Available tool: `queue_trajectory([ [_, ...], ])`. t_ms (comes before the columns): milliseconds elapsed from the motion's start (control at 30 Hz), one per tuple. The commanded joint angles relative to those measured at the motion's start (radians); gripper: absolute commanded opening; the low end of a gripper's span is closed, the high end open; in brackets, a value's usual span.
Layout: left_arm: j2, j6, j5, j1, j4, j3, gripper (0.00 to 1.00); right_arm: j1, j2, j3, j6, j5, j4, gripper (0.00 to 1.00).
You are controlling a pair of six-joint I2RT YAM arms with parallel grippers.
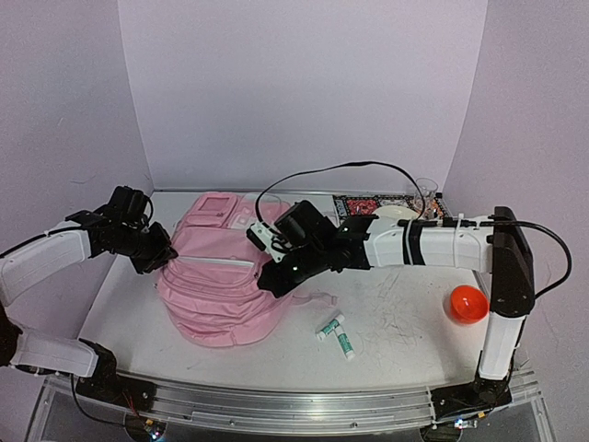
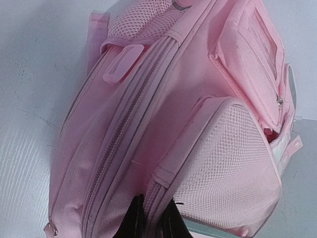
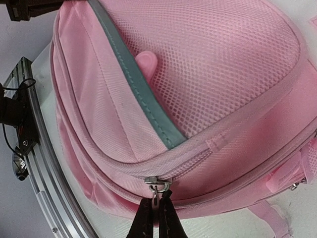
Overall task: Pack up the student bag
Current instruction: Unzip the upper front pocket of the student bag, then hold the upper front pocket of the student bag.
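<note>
Around me on the white table (image 1: 405, 304) lay two small green-and-white tubes (image 1: 337, 333) just off the bag's near right corner; an orange bowl sat well to the right, beside my right arm's upright link; at the back wall were a patterned board (image 1: 361, 204), a pale dish (image 1: 398, 212) at its right end and a clear cup (image 1: 425, 191); a black cable (image 1: 322, 171) arched above my right arm; nothing stood between my fingers and the bag.

The student bag (image 1: 219, 276) lay flat at centre-left of the table, pockets up, between my two grippers; my left gripper (image 1: 162, 258) was at its left edge, fingers (image 2: 132, 220) pressed onto a ridge of pink fabric beside a zip; my right gripper (image 3: 157, 207) was at its right side, tips pinched together on the metal zipper pull (image 3: 157, 187).

That zip looked mostly open; what the bag held I could not see.
</note>
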Motion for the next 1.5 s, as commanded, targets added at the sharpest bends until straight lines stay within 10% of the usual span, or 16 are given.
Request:
queue_trajectory([
  [0, 0.052, -0.073, -0.199, 0.027, 0.187, 0.109, 0.00, 0.037, -0.024, 0.084, 0.017, -0.208, -0.138, 0.00],
  [533, 0.016, -0.224, -0.246, -0.135, 0.273, 0.030, 0.00, 0.079, 0.264, 0.476, 0.246, -0.254, -0.093, 0.02],
  [767, -0.026, -0.211, -0.233, -0.155, 0.310, -0.027, 0.00, 0.073, 0.211, 0.432, 0.285, -0.123, -0.066, 0.18],
  [1133, -0.039, 0.068, -0.283, -0.154, 0.145, 0.077, 0.42, 0.007, -0.062, 0.082, 0.336, -0.025, 0.033, 0.39],
  [1467, -0.053, 0.191, -0.239, -0.198, 0.013, 0.146, 0.58, -0.087, -0.140, -0.060, 0.499, 0.013, 0.171, 0.45],
])
